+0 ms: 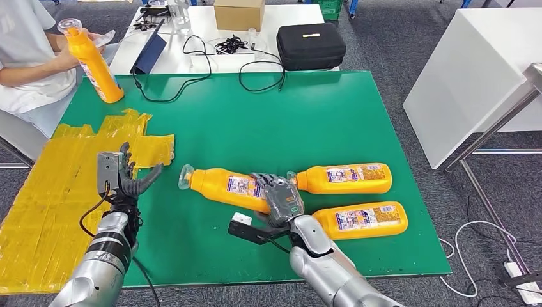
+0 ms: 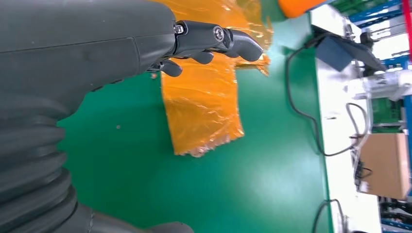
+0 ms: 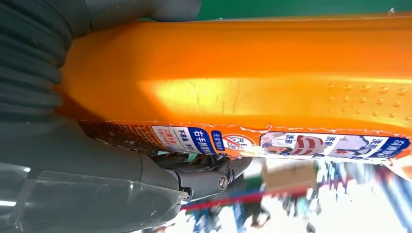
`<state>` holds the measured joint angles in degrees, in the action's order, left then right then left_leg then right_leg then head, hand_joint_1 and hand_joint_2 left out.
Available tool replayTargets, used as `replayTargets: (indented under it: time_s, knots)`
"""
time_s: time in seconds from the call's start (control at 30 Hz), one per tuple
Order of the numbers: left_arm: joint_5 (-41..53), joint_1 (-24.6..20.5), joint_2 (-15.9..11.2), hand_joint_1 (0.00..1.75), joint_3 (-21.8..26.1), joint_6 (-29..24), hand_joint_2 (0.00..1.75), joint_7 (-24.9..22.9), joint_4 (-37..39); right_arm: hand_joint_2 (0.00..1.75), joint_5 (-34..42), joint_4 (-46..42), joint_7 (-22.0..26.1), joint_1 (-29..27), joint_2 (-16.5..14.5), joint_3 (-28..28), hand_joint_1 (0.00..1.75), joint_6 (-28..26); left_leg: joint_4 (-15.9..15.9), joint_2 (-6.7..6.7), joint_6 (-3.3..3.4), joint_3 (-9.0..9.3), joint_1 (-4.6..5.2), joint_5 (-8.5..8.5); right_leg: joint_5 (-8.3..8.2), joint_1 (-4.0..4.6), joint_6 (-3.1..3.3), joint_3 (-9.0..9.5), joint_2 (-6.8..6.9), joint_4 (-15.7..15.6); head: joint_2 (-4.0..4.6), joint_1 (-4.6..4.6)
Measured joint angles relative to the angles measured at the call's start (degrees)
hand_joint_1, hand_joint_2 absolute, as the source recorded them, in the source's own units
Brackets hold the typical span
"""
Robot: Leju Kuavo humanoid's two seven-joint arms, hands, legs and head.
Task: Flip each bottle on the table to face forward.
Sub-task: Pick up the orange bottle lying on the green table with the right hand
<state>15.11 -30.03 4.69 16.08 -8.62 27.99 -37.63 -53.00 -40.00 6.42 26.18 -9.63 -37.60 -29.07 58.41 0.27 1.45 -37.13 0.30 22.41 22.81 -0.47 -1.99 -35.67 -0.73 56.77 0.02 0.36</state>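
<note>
Right hand (image 1: pixel 279 199) gripping bottle (image 1: pixel 224 186), two bottles (image 1: pixel 348 179) beside

Two silver metal arms with black bands at the joints end in the dark grey many-fingered left hand (image 1: pixel 128 181) and right hand (image 1: pixel 279 197). A black cable (image 1: pixel 96 214) loops beside the left wrist. Each wrist wears a grey ribbed cover (image 2: pixel 34 145); silver screws (image 2: pixel 219 33) mark the fingers (image 2: pixel 243 43).
</note>
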Motion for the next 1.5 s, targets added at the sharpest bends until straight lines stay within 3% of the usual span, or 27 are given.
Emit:
replayTargets:
  time_s: [0.17, 0.4, 0.7, 0.87, 1.07, 1.5]
  knots:
    - [0.0, 1.6, 2.4, 0.00, -4.2, 1.8, 1.75, -0.8, -5.6, 1.75, 2.4, -4.7, 5.9, -3.1, -0.9, 7.7, 1.75, -5.2, 0.0, 0.05, 0.01, -0.08, 0.03, 0.00, 0.00, -0.02, 0.00, -0.03, 0.05, 0.0, 0.00, 0.01]
    - [-0.4, 5.0, 6.6, 0.00, -14.7, 1.2, 1.75, -5.1, -17.4, 1.75, 7.4, -12.2, 13.8, -7.5, -3.0, 15.2, 1.75, -8.6, 0.0, 0.08, 0.02, -0.13, 0.06, 0.02, 0.00, -0.06, -0.01, -0.07, 0.08, 0.0, 0.00, 0.00]
    - [-21.1, 7.1, 8.6, 0.00, -27.8, 17.4, 1.75, -11.2, -26.2, 1.75, 9.3, -18.0, 15.8, -9.6, -5.2, 16.8, 1.75, -9.7, 0.0, 0.02, 0.01, -0.15, 0.04, 0.02, 0.00, -0.04, -0.01, -0.12, 0.07, 0.0, 0.00, -0.01]
    - [-28.1, 8.2, 8.5, 0.00, -32.7, 21.4, 1.75, -12.5, -29.9, 1.75, 9.8, -17.9, 17.2, -9.8, -6.1, 17.1, 1.75, -10.0, 0.0, 0.04, 0.01, -0.18, 0.03, 0.02, 0.00, -0.03, -0.01, -0.13, 0.07, 0.0, 0.00, -0.01]
    - [-30.0, 8.8, 7.9, 0.00, -36.5, 22.5, 1.75, -13.0, -32.3, 1.75, 9.6, -17.6, 17.8, -9.9, -6.9, 17.1, 1.75, -10.0, 0.0, 0.05, 0.01, -0.20, 0.03, 0.02, 0.01, -0.03, -0.01, -0.14, 0.07, 0.0, 0.00, -0.01]
    - [-29.5, 9.9, 6.8, 0.00, -38.9, 21.3, 1.75, -12.3, -33.4, 1.75, 11.7, -16.9, 18.6, -9.8, -7.3, 18.1, 1.75, -10.1, 0.0, 0.06, 0.01, -0.21, 0.03, 0.02, 0.01, -0.03, -0.01, -0.15, 0.07, 0.0, 0.00, -0.01]
